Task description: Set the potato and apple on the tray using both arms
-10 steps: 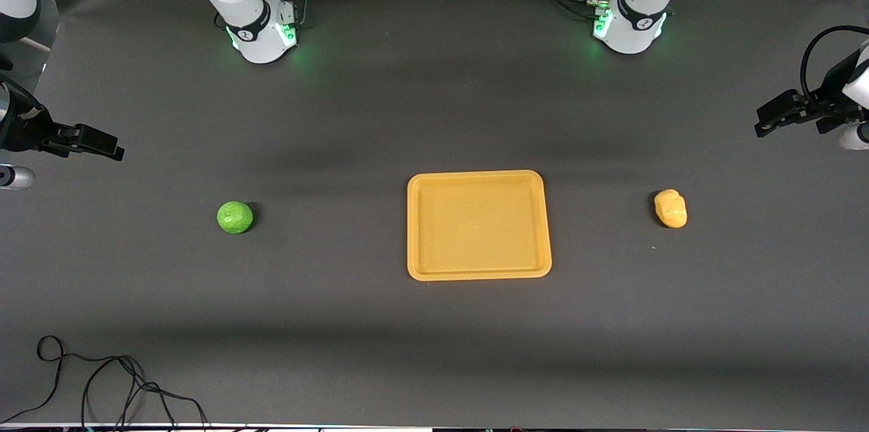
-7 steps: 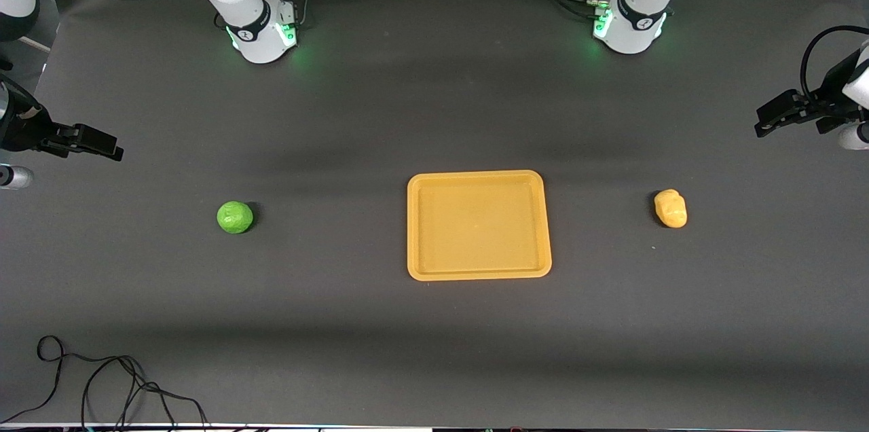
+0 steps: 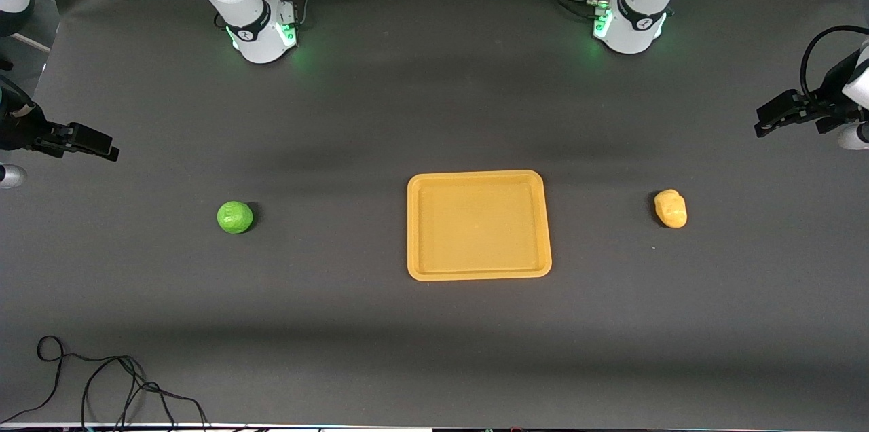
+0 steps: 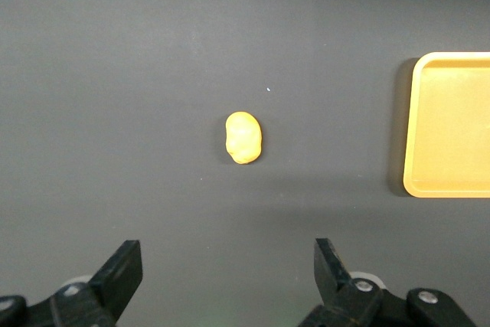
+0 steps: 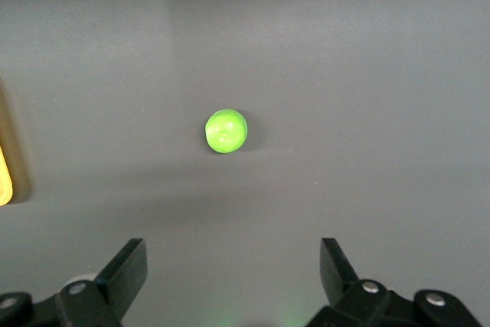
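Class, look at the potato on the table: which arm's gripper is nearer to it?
Left. The left gripper hangs open at the potato's end of the table. The right gripper, also open, is at the apple's end, past the tray.

A dark grey table [image 3: 434, 350] carries everything. The yellow-orange tray [image 3: 478, 274] lies flat on it about midway between the two ends, with bare floor inside its raised rim. The green apple [image 3: 235, 217] sits on the table surface toward the right arm's end, well apart from the tray. The potato [image 3: 671, 208] lies toward the left arm's end, likewise apart. A loose black cable [image 3: 102, 384] curls on the table at the edge nearest the front camera, toward the right arm's end.
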Available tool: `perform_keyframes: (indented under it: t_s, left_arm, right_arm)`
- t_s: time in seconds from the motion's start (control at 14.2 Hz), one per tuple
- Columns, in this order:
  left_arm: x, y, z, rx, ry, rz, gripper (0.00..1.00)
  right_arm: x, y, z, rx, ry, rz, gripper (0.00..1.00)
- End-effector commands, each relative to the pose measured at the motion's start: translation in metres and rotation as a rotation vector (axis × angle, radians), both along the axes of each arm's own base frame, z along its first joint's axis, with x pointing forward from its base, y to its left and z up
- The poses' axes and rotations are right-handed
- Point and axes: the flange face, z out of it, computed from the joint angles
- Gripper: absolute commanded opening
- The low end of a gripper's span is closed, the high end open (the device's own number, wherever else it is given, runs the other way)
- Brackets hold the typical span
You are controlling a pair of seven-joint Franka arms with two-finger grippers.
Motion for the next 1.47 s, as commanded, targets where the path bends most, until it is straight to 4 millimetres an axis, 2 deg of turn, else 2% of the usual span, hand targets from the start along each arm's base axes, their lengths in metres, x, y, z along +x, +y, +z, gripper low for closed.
perform_keyframes:
  t_s: [0.0, 0.14, 0.49, 0.77, 0.91, 1.05, 1.26, 1.4]
  left_arm:
    - [-0.001, 0.002, -0.002, -0.001, 0.001, 0.017, 1.00]
    - [0.000, 0.014, -0.005, -0.001, 0.003, 0.038, 1.00]
    - [0.007, 0.018, -0.010, 0.013, -0.009, 0.039, 1.00]
    - [0.010, 0.020, -0.040, 0.014, 0.016, 0.034, 1.00]
    - [0.007, 0.020, -0.058, 0.013, 0.025, 0.033, 1.00]
    - [0.007, 0.021, -0.086, 0.013, 0.025, 0.030, 1.00]
    - [0.010, 0.021, -0.139, 0.007, 0.028, 0.020, 1.00]
    - [0.015, 0.021, -0.184, 0.004, 0.010, 0.032, 1.00]
  right_arm:
    - [0.005, 0.001, 0.003, 0.011, 0.007, -0.005, 1.00]
    - [0.005, 0.001, 0.002, 0.009, 0.007, -0.005, 1.00]
    - [0.006, 0.001, 0.003, 0.009, -0.001, -0.003, 1.00]
    - [0.007, 0.001, 0.005, 0.008, -0.009, -0.003, 1.00]
    - [0.007, 0.001, 0.005, 0.008, -0.010, -0.003, 1.00]
    - [0.007, 0.001, 0.005, 0.008, -0.010, -0.003, 1.00]
    - [0.007, 0.001, 0.004, 0.008, -0.009, -0.003, 1.00]
    - [0.008, 0.001, 0.004, 0.008, -0.010, -0.003, 1.00]
